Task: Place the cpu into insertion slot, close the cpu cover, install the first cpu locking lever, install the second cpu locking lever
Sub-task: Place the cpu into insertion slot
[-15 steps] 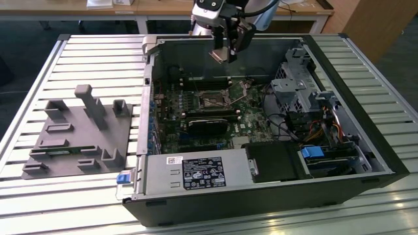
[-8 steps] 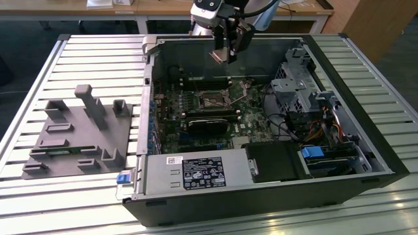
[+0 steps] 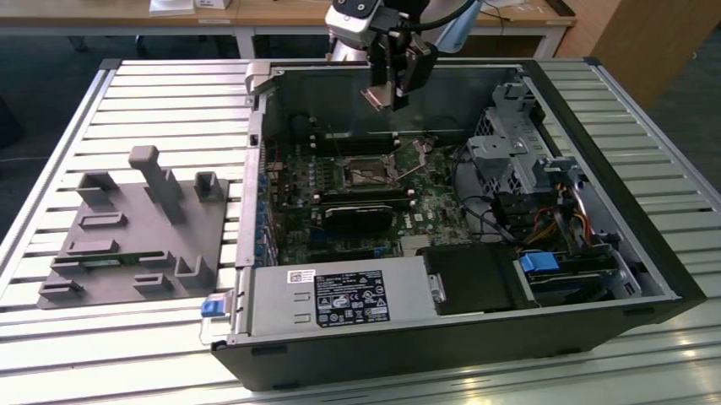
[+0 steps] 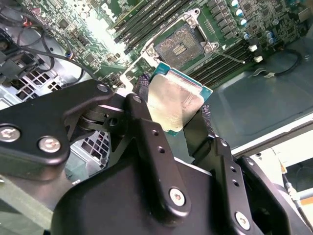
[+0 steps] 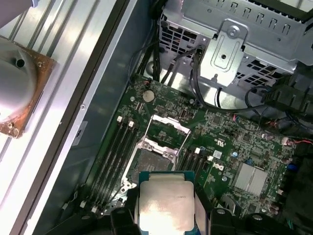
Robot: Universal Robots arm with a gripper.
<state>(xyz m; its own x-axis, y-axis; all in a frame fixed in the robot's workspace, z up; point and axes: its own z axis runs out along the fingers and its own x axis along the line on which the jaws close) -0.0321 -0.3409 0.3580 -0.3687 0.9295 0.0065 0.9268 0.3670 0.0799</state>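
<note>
Exterior view: the gripper (image 3: 383,94) hangs over the open PC case (image 3: 636,211), above the far part of the motherboard (image 3: 304,181) and well clear of it. The case lies on its side on the slatted desk (image 3: 147,93). A grey fixture (image 3: 135,228) sits on the desk at the exterior view's left, apart from the case.

Second wrist view: I read the gripper as clamped on the cpu (image 4: 176,103). Two black fingers (image 4: 142,93) pinch it on opposite edges. The metal top faces the camera, with a green edge showing on the far side. The chip is in the air and touches nothing but the fingers.

The insertion slot (image 4: 180,44) lies past the cpu's far edge, on the board and apart from the chip. It is bare, with its dark centre exposed. A thin locking lever (image 4: 230,56) angles away from one side of the slot.

First wrist view: the cpu cover (image 5: 168,129) is flipped back on the far side of the slot from the chip, with green board visible through its window. Long memory slots (image 5: 115,152) run along both sides of the socket. The robot arm's base, on a copper-coloured plate (image 5: 14,93), rests on the desk outside the case wall.
</note>
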